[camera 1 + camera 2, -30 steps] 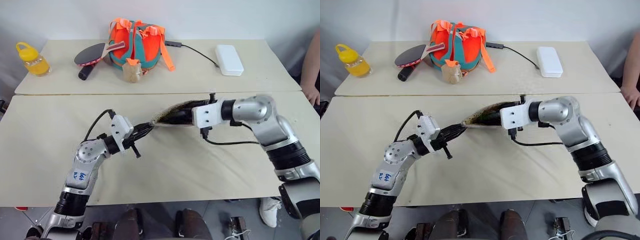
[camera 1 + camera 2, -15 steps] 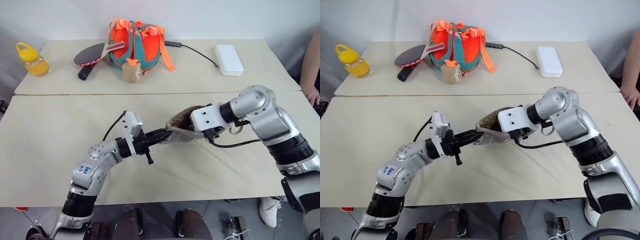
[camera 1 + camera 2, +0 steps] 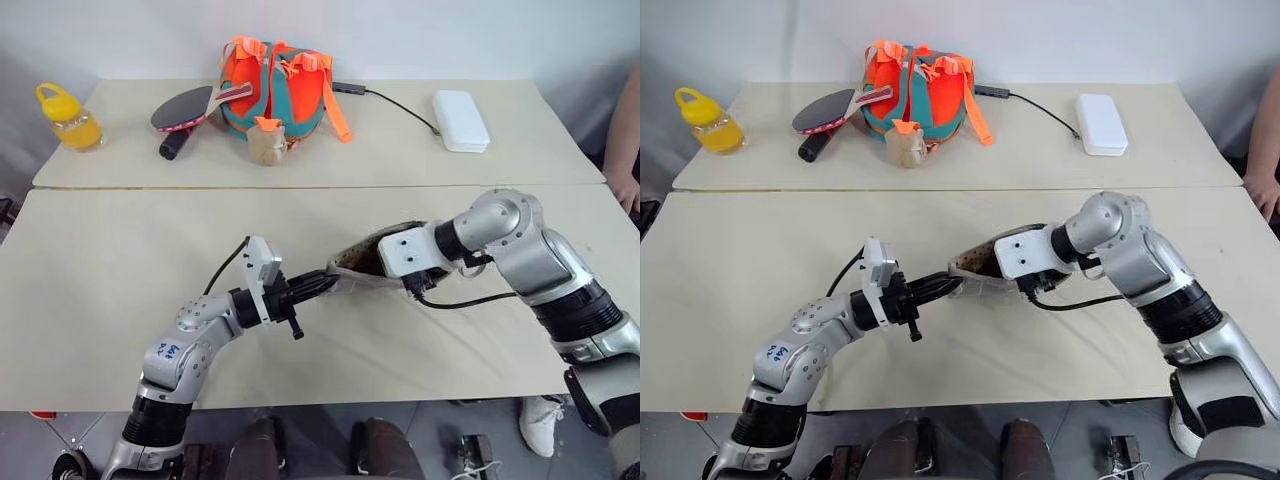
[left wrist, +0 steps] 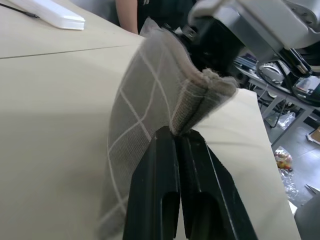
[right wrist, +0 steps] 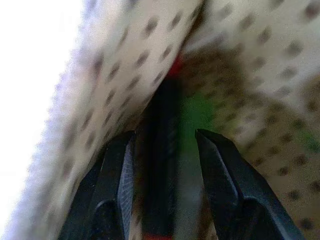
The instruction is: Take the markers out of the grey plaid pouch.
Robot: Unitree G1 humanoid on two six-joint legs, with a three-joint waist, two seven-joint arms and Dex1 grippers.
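Note:
The grey plaid pouch (image 3: 358, 268) hangs just above the near table, stretched between my two grippers. My left gripper (image 4: 177, 132) is shut on a bunched fold at the pouch's left end. My right gripper (image 5: 165, 135) tilts down into the pouch's open mouth, its fingers apart inside the cream dotted lining. The markers lie lengthwise between those fingers: a dark one (image 5: 160, 150) with a red cap and a green one (image 5: 192, 115) beside it. From the head views the markers are hidden inside the pouch.
On the far table stand an orange-and-teal bag (image 3: 275, 90), a table-tennis paddle (image 3: 185, 108), a yellow bottle (image 3: 68, 118), a small tan object (image 3: 266, 146) and a white box (image 3: 460, 120) with a cable. A person's arm (image 3: 625, 130) is at the right edge.
The right gripper has dropped and tipped downward, deeper into the pouch mouth. The left gripper has shifted right and lower and rolled, still clamped on the pouch end. The pouch now sags lower.

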